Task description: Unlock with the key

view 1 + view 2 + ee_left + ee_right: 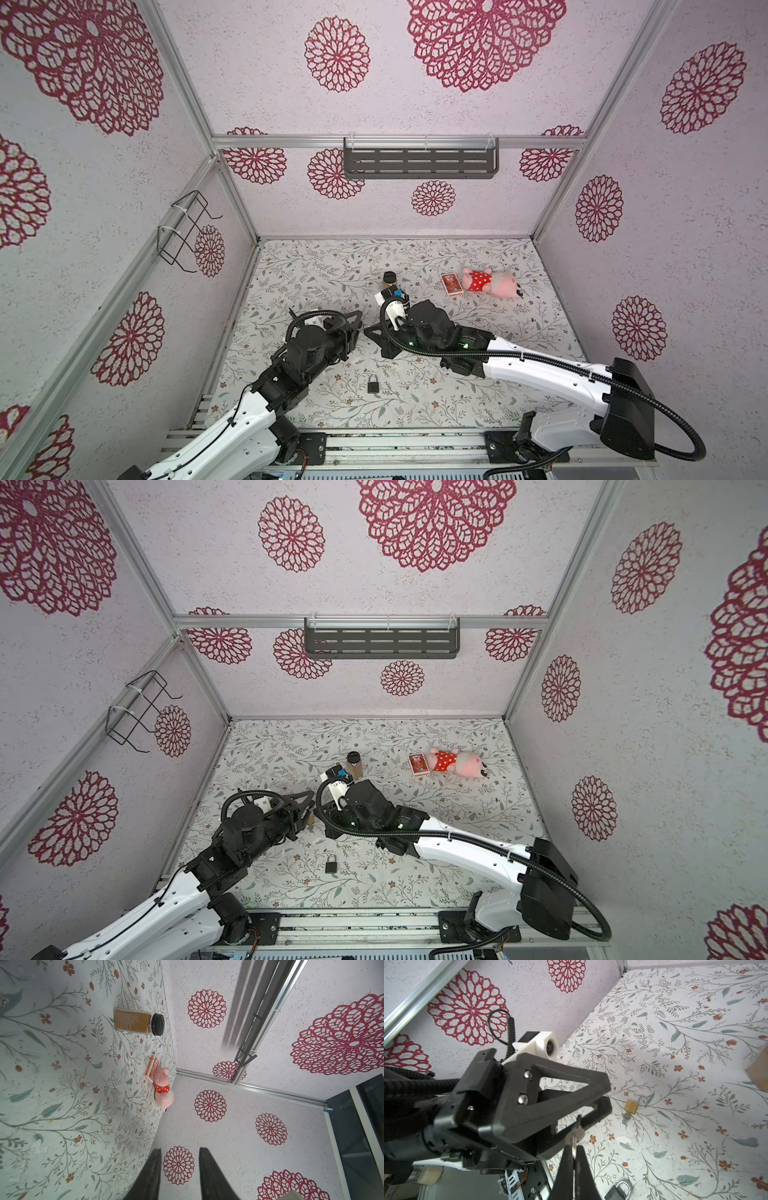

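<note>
Key [576, 1132] — small, silver, ringed — clenched in right hand [573, 1149]; left hand [180, 1150] parted

No text is legible; print on the spice jar [133, 1021] is too small.

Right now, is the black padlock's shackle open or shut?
Shut: in the right wrist view, both shackle legs of the black padlock sit down in its body.
</note>
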You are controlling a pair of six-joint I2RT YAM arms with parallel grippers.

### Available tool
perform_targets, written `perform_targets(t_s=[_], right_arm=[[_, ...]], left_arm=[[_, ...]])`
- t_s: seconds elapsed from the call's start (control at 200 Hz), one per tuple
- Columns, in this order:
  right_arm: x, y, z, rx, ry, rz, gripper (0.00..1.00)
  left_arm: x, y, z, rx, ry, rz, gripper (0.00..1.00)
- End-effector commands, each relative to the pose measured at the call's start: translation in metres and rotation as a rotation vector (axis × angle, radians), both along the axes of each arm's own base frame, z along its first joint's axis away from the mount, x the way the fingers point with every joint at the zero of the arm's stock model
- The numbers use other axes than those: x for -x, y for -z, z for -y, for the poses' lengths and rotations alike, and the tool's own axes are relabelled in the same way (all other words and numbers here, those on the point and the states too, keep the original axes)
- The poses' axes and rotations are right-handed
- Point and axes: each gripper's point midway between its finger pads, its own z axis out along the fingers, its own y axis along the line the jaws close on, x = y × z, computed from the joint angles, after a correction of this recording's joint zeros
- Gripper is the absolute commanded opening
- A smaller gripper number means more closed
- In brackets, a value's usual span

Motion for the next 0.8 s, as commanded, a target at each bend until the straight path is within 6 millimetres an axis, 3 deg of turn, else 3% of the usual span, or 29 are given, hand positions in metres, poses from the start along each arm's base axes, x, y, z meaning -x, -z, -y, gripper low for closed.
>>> perform_targets(t_s=[0.0,0.39,0.66,0.79], right_arm=[[-0.007,-0.019,0.007,-0.018,0.023,0.041,0.0],[-0.008,-0.028,0.008,-0.03,0.019,0.056,0.0],[-0.013,-0.031,0.012,-0.003,0.029,0.071,0.0],[-0.015,-0.032,0.022,0.016,0.044,0.081,0.26]], left_arm=[[0.0,-0.016,0.001,0.011,-0.001,0.028,0.25],[-0.001,-0.022,0.005,-0.002,0.021,0.034,0.02],[-0.003,-0.025,0.008,-0.029,0.03,0.048,0.0],[-0.006,-0.037,0.003,-0.104,0.02,0.12,0.0]])
